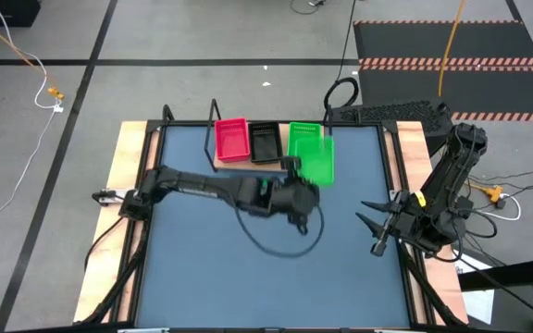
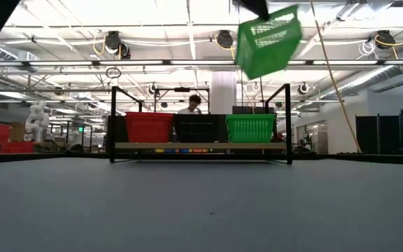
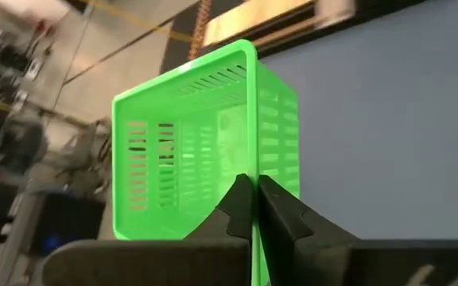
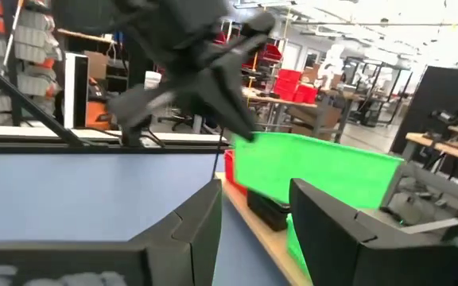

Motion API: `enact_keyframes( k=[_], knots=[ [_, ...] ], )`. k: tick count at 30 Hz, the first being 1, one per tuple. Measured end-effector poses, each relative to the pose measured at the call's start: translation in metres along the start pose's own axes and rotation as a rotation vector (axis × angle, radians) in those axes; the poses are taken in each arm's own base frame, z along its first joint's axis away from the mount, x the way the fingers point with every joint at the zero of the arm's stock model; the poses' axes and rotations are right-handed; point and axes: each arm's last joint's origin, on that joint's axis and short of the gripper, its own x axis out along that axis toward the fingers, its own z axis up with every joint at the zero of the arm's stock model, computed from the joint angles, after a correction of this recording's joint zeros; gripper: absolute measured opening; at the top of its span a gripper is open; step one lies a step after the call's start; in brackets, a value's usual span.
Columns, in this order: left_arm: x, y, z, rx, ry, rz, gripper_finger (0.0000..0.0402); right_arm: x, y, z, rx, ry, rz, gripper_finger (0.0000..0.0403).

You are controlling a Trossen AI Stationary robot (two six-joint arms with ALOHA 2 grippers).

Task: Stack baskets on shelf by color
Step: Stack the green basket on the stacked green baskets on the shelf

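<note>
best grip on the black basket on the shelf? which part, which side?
Probably the short front rim wall of the black basket, from straight above. It sits open side up, with the red basket and a green basket close on either side, so its long sides leave no room. The left tool is shut on another green basket.

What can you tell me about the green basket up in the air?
The bright green plastic mesh basket is rectangular with slotted sides and looks empty. It hangs tilted in the air, above and just in front of the green basket on the shelf, touching neither it nor the table. The left gripper pinches its rim between shut fingers; nothing else touches it.
</note>
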Motion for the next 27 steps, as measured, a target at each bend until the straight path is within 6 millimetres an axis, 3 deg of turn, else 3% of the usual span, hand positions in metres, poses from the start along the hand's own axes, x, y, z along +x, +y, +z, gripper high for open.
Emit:
enact_keyframes(
  k=[8, 11, 19, 27],
  knots=[
    [0.059, 0.067, -0.022, -0.124, 0.062, 0.122, 0.0008, 0.001, -0.002, 0.001, -0.048, 0.001, -0.006, 0.0141],
    [0.086, 0.08, -0.036, -0.15, 0.106, 0.107, 0.0006, 0.001, -0.002, 0.001, -0.054, 0.001, -0.006, 0.0141],
    [0.131, 0.083, -0.062, -0.139, 0.201, 0.093, 0.0012, 0.001, -0.002, 0.0, -0.069, 0.001, -0.006, 0.0141],
    [0.134, 0.074, -0.063, 0.009, 0.202, 0.004, 0.0014, 0.001, -0.002, 0.0, -0.072, 0.001, -0.007, 0.0141]
  ],
)
